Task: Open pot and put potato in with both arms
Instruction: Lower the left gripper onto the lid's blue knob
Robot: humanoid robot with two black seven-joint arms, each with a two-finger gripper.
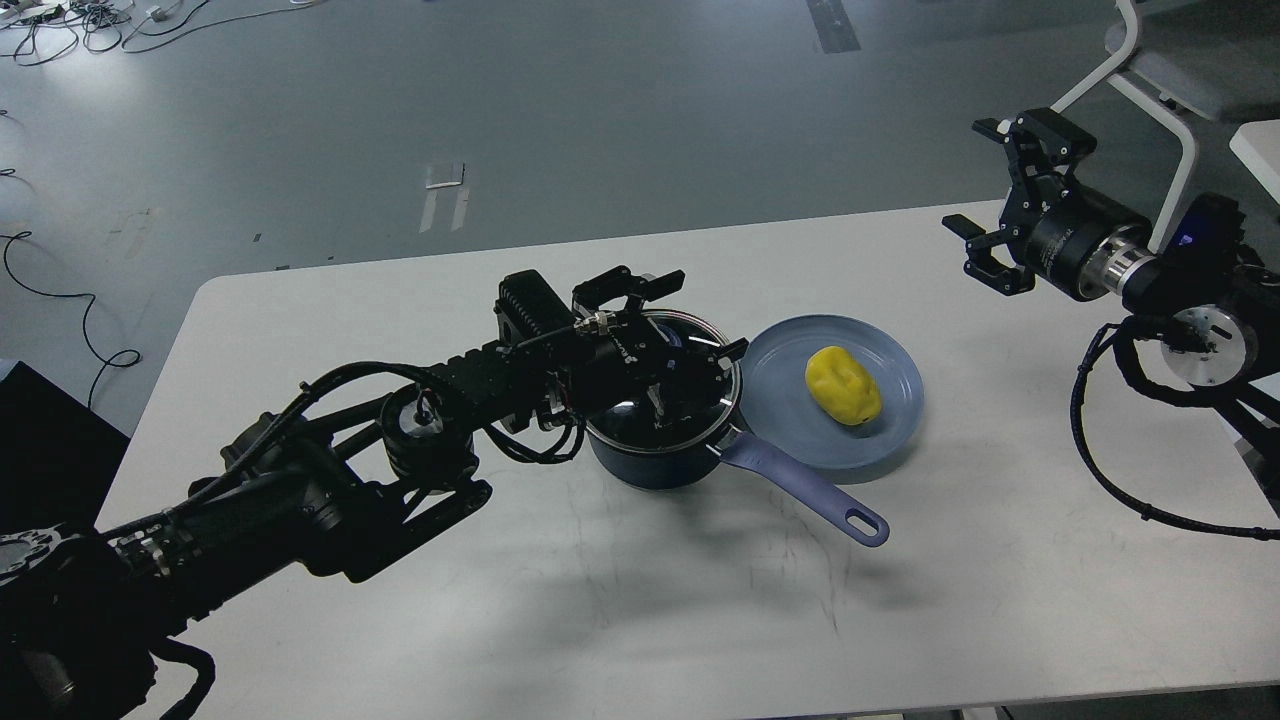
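A dark blue pot [640, 465] with a lavender handle [805, 492] stands mid-table, its glass lid [622, 422] on. My left gripper [690, 318] is down over the lid, its two fingers spread wide on either side of the lid's middle; the knob is hidden under it. A yellow potato [843, 385] lies on a blue plate [775, 400] just right of the pot. My right gripper [975, 180] is open and empty, raised above the table's far right corner, well clear of the plate.
The white table [600, 600] bears only the pot and plate. The pot handle points toward the front right. A white chair frame [1150, 80] stands behind the right arm. Cables lie on the grey floor at the far left.
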